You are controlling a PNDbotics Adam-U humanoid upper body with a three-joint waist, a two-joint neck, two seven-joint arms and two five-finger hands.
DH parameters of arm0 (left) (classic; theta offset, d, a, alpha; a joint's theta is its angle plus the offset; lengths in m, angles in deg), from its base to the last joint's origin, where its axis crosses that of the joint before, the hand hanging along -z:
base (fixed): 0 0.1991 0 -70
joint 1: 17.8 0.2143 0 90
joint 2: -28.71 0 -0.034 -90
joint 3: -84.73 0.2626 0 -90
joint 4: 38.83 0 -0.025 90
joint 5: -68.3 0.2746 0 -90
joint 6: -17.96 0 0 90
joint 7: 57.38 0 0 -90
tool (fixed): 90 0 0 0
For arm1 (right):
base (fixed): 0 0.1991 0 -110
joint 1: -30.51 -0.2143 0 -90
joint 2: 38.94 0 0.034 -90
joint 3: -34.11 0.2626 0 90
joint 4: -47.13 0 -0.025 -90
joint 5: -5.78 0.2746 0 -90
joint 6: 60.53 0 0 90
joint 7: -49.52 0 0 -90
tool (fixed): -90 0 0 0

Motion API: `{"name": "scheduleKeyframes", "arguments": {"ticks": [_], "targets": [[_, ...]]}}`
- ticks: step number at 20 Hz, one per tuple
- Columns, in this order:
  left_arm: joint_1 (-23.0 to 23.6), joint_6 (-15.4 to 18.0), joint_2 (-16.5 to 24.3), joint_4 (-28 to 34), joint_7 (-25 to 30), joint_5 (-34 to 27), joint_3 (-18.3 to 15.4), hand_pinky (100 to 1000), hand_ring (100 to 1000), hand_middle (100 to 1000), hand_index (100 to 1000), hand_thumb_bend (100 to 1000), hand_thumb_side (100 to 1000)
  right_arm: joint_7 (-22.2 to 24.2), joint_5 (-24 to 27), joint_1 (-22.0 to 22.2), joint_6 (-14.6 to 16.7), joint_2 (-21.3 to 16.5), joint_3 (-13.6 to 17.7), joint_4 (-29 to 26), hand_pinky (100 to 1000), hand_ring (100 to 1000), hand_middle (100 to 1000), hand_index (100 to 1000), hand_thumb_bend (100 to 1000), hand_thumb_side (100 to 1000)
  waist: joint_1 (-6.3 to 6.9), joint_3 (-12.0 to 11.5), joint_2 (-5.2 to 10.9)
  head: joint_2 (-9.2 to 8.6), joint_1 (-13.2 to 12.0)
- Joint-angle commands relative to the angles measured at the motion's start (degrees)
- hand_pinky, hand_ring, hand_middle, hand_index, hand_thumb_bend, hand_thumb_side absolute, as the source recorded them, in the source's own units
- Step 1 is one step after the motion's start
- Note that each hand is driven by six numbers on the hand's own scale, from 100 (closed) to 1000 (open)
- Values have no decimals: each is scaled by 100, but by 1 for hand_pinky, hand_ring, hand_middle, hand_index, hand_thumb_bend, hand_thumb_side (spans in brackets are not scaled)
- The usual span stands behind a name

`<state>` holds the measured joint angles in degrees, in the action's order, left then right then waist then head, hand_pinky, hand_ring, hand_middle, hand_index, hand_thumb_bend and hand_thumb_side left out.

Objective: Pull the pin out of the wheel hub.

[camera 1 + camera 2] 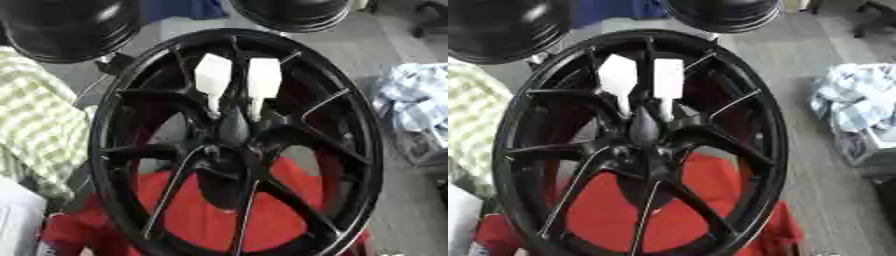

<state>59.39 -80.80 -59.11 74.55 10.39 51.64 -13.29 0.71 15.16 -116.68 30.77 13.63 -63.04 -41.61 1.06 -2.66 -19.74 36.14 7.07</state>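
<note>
Two white, paddle-headed pins [213,82] stand side by side in the glossy black spoked wheel hub [229,145], shafts pointing near toward its centre; neither robot hand is visible.

Both hands — arms too — unseen

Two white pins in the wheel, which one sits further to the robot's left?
The angled-top white pin; the other pin, squarer on top, stands just to its right. Both point down into the wheel hub.
</note>
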Motion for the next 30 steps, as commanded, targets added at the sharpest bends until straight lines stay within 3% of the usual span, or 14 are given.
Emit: {"name": "scheduleKeyframes", "arguments": {"ticks": [1,9,16,18,19,30], "targets": [[-30,6,113,121,-8,15,-72,761,613,591,731,794,458,-188,106,-14,2,-286,178,20,843,798,779,812,219,604,7,-6,117,-77,-26],[-29,7,105,121,-6,15,-73,761,614,592,731,792,458,-541,223,84,19,-354,374,159,841,797,779,812,223,602,3,-5,114,-93,-26],[-28,-1,100,120,2,16,-67,762,614,592,731,789,458,-430,48,73,36,-374,265,-23,843,802,783,815,244,604,-10,-29,103,-77,-3],[-33,-1,100,121,3,15,-65,762,614,592,731,789,458,-315,-57,53,30,-373,171,-155,843,807,785,818,291,594,-19,-38,103,-70,11],[-37,-2,101,121,5,13,-63,762,614,592,731,789,458,-231,-126,40,27,-374,99,-238,843,809,787,819,259,610,-27,-45,104,-71,19],[-66,-17,100,103,50,4,-21,763,615,593,731,785,458,648,-685,-300,-285,-162,-824,-778,844,838,818,853,331,635,-107,-106,146,-69,75]]}}
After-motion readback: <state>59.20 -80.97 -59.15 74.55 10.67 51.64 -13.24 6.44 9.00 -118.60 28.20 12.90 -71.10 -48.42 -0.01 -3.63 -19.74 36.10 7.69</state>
